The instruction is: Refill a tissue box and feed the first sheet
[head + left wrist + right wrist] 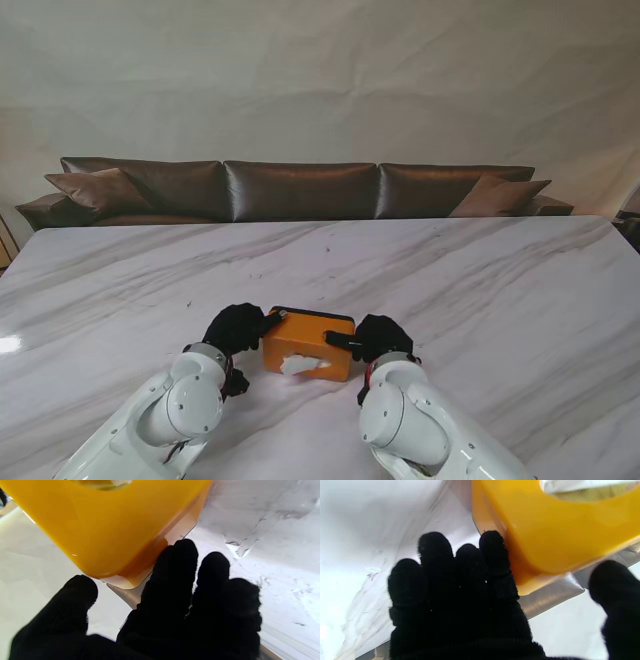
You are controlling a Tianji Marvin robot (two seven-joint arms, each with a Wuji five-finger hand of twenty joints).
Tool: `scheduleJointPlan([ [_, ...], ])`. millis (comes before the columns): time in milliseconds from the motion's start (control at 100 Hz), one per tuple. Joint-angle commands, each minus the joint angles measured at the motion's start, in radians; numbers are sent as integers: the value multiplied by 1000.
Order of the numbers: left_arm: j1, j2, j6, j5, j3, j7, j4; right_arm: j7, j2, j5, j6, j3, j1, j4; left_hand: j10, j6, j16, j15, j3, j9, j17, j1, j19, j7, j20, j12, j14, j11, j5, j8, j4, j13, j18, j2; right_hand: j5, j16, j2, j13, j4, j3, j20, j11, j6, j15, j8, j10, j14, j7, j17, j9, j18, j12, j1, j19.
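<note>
- Right now, starting from my left, I have the black-gloved left hand [236,328] at the left end of the glossy orange plastic tissue box [303,342], one fingertip reaching onto the box's top corner.
- From its wrist camera the left hand's fingers [175,565] lie close together along the box's side with the thumb set apart, clear of the box; they touch the box's edge but do not wrap it, so I read this as steadying, not a firm grasp.
- At the centre, the box sits on the white marble-patterned table [480,290], near my edge of it, tipped so the slot face turns toward me.
- A tuft of white tissue [297,365] pokes from that slot, which tells me the pack is probably inside and the first sheet is partly fed.
- To the right, the black-gloved right hand [378,336] mirrors the left at the box's right end, fingers [492,552] bunched together against the corner, thumb apart and clear of the surface.
- I judge both hands bracket the box to keep it from sliding; neither pinches the tissue, which lies between them on the nearer face.
</note>
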Motion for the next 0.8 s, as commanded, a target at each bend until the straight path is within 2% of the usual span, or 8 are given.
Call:
scheduleJointPlan([
  [0, 25, -8, -3, -9, -4, -15, -27, 13, 2, 7, -14, 12, -4, 6, -60, -243, 6, -8, -90, -92, -45, -32, -32, -3, 27, -19, 125, -58, -14, -77, 24, -28, -141, 56, -78, 9, 47, -46, -18, 29, -6, -12, -172, -28, 9, -116, -8, -120, -39, -71, -63, 11, -111, -11],
  [130, 69, -7, -4, -23, -48, -11, -56, -3, 0, 38, -75, 54, -35, 3, -47, -212, -3, -42, -187, -153, -83, -36, -68, -89, 33, -28, 134, -86, -54, -137, 32, -75, -130, 72, -267, 10, 109, -140, -33, 18, -5, -51, -141, -58, -10, -88, 17, -220, -113, -210, -50, -9, -234, -51],
  [240, 102, -4, 0, -10, -76, -5, -79, 3, 16, 3, -147, 80, -64, -19, -52, -201, -10, -61, -240, -189, -100, -26, -86, -141, 38, -31, 124, -100, -83, -165, 43, -95, -134, 67, -402, 15, 135, -187, -59, 23, 8, -60, -153, -79, -13, -104, 4, -262, -134, -290, -62, -27, -298, -78],
  [340, 125, -3, -2, 6, -94, 1, -91, 10, 30, -39, -199, 102, -95, -48, -60, -195, -19, -88, -253, -233, -133, -19, -111, -170, 35, -34, 110, -116, -121, -177, 49, -136, -140, 56, -466, 22, 131, -208, -84, 19, 15, -56, -150, -85, -8, -117, -7, -251, -142, -327, -70, -30, -291, -93],
  [590, 143, 0, -31, 24, -105, 10, -88, 40, 56, -126, -264, 138, -153, -81, -92, -212, -47, -179, -269, -347, -255, -2, -206, -225, 39, -45, 70, -164, -219, -195, 66, -265, -145, 40, -511, 29, 81, -221, -103, 25, 24, -46, -155, -87, -9, -144, -30, -223, -144, -356, -86, -28, -234, -107],
  [640, 141, 0, -37, 23, -105, 9, -85, 43, 58, -134, -270, 139, -159, -80, -98, -213, -49, -191, -269, -372, -283, 0, -222, -236, 46, -46, 63, -170, -240, -199, 67, -290, -147, 39, -520, 30, 73, -222, -106, 25, 26, -45, -153, -88, -10, -145, -32, -220, -144, -361, -86, -27, -225, -108],
  [680, 138, 0, -40, 22, -104, 8, -83, 45, 60, -138, -274, 140, -165, -81, -104, -215, -45, -203, -273, -389, -300, 5, -255, -248, 96, -44, 57, -173, -252, -201, 70, -306, -150, 37, -524, 30, 68, -224, -108, 24, 27, -43, -152, -89, -11, -147, -32, -217, -144, -366, -86, -27, -219, -108],
  [790, 130, -2, -50, 26, -98, 20, -75, 41, 64, -166, -292, 137, -177, -71, -115, -220, -46, -217, -273, -432, -354, 8, -285, -263, 100, -46, 45, -185, -291, -205, 69, -353, -156, 35, -560, 33, 47, -233, -118, 21, 30, -37, -149, -89, -16, -160, -43, -216, -148, -388, -89, -24, -194, -115],
])
